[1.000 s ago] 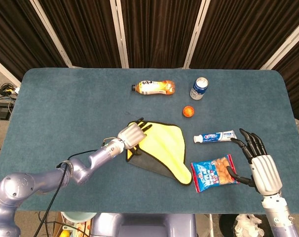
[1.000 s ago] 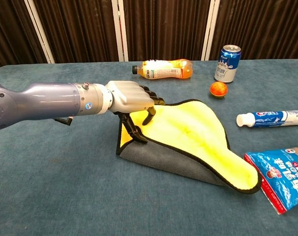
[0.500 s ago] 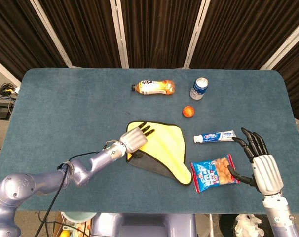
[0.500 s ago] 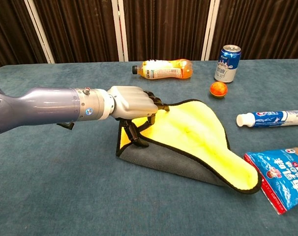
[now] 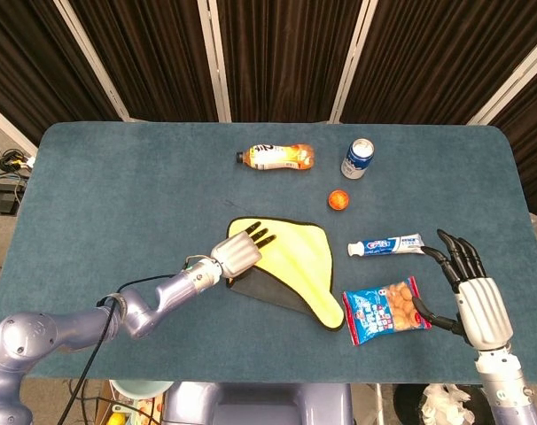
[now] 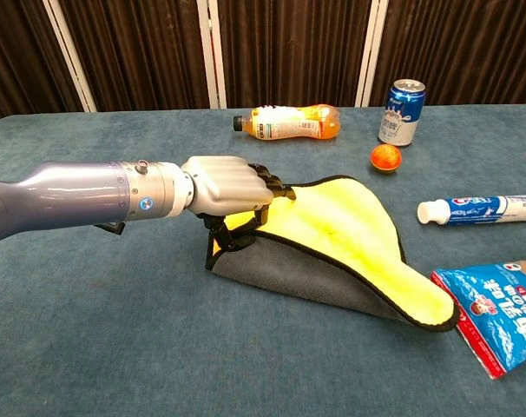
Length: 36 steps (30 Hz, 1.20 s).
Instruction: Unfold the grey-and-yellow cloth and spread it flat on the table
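- Left hand (image 6: 224,184) pinching the cloth's (image 5: 295,266) upper layer, closed further than a second ago: unfolding begun.
- Cloth folded, frame centre.
- Right hand (image 5: 478,305) lower right, fingers spread, empty.

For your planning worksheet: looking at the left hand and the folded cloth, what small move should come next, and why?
Probably draw the left hand back toward the robot and leftward, peeling the top layer open. It pinches the near-left corner of the cloth, lifted off the table, yellow lining up and grey beneath, still folded. The right hand hangs open beside the snack bag.
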Motion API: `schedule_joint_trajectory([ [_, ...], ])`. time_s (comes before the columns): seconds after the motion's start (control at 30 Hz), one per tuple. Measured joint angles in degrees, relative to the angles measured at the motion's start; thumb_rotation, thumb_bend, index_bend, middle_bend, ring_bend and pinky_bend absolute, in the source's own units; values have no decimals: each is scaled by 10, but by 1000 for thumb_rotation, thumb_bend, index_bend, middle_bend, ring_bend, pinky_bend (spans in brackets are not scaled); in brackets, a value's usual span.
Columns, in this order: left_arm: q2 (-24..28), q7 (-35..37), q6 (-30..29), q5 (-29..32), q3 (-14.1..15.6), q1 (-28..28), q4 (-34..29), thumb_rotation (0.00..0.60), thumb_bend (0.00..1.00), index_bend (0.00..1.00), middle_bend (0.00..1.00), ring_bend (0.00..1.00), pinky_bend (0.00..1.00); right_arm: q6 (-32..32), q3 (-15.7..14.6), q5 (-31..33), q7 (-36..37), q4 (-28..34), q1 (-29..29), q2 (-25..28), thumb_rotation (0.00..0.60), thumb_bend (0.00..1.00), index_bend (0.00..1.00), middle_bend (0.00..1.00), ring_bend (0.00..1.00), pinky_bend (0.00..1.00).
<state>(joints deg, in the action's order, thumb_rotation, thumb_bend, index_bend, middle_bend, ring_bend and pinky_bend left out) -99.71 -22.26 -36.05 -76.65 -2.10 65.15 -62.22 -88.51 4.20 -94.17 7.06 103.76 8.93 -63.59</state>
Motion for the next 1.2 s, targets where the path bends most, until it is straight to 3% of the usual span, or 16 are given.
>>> schedule_joint_trajectory([
  [0.37,-8,5,-28,-9,-9,-9,7,600,613,718,6,0,48,-8,-3,-6,-3,5,-7,5,600,317,176,0,0,0],
  [0.73,66,39,-94,-49,-8,-35,-108,600,613,718,17,0,48,-21,-9,-29,-29,29,-14,6,600,316,176,0,0,0],
  [0.93,140,76,-112,-73,24,-66,-206,600,613,715,18,0,48,-24,-13,-39,-49,46,-18,4,600,318,176,0,0,0],
  [1.2,177,116,-89,-108,84,-93,-247,600,613,699,18,0,48,-13,-14,-37,-60,50,-16,-4,600,315,176,0,0,0],
])
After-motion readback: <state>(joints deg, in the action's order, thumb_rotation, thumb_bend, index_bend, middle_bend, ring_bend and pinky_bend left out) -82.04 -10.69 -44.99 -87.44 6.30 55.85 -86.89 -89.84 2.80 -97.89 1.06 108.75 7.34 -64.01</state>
